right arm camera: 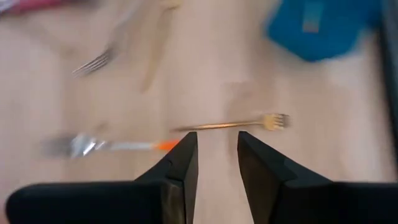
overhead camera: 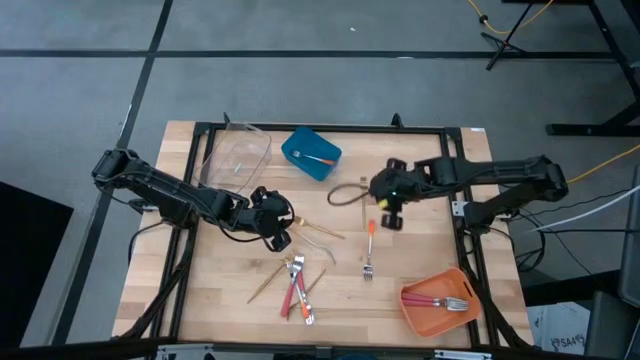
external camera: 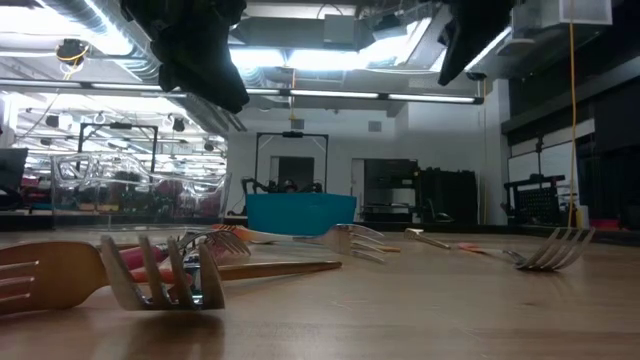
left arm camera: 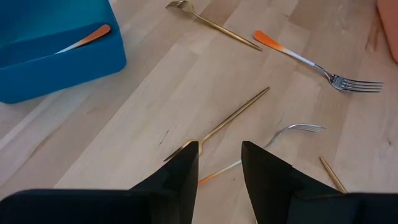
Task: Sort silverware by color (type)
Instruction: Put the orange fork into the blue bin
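My left gripper (overhead camera: 277, 222) (left arm camera: 219, 163) hangs open above a gold utensil (left arm camera: 235, 114) and a slim orange-handled fork (left arm camera: 292, 129) that lie flat on the wood. My right gripper (overhead camera: 389, 207) (right arm camera: 217, 152) is open too, above a gold fork (right arm camera: 239, 124) (overhead camera: 345, 194) and near an orange-handled fork (overhead camera: 368, 248) (right arm camera: 109, 146). More gold and red-handled silverware lies in a loose pile (overhead camera: 295, 285) toward the near edge. In the low view both grippers (external camera: 190, 50) (external camera: 470, 30) stay well off the tabletop.
A blue bin (overhead camera: 311, 154) holding one orange-handled utensil (left arm camera: 84, 38) stands near the far edge, with a clear bin (overhead camera: 236, 157) to its left. An orange bin (overhead camera: 440, 300) with red-handled forks sits at the near right corner. A few utensils lie between the arms.
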### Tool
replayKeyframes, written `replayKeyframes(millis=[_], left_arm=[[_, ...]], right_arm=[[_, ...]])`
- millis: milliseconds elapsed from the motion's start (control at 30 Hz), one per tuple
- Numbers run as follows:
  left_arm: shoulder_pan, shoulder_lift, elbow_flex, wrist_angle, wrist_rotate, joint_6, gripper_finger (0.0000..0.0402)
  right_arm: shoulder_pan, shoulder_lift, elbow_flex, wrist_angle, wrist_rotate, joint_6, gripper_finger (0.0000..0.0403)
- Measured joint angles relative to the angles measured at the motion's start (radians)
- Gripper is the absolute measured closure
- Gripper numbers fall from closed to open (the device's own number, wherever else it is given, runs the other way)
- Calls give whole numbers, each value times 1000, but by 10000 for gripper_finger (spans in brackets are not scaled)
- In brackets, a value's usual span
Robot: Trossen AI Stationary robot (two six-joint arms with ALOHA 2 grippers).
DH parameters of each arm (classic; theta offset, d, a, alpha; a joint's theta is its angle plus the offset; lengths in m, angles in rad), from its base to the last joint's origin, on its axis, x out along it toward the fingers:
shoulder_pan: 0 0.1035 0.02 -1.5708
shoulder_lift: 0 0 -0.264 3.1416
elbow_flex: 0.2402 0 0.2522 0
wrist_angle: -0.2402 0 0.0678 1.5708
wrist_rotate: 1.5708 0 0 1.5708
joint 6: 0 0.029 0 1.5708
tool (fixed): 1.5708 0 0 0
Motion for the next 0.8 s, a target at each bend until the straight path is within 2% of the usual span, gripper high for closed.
replayKeyframes(millis=[100, 433, 567, 667, 800], left_arm=[[0, 0, 0, 0, 0, 0, 286], [0, 0, 0, 0, 0, 0, 286], [0, 0, 0, 0, 0, 0, 286], [0, 0, 0, 0, 0, 0, 286], [0, 0, 0, 0, 0, 0, 286]], right_arm=[[10, 15, 0, -4, -121, -137, 302], [32, 120, 0, -4, -351, -535, 302], [45, 177, 0, -3, -477, -652, 302], [58, 224, 0, -3, -520, -700, 302], [71, 291, 0, -2, -502, -739, 302]])
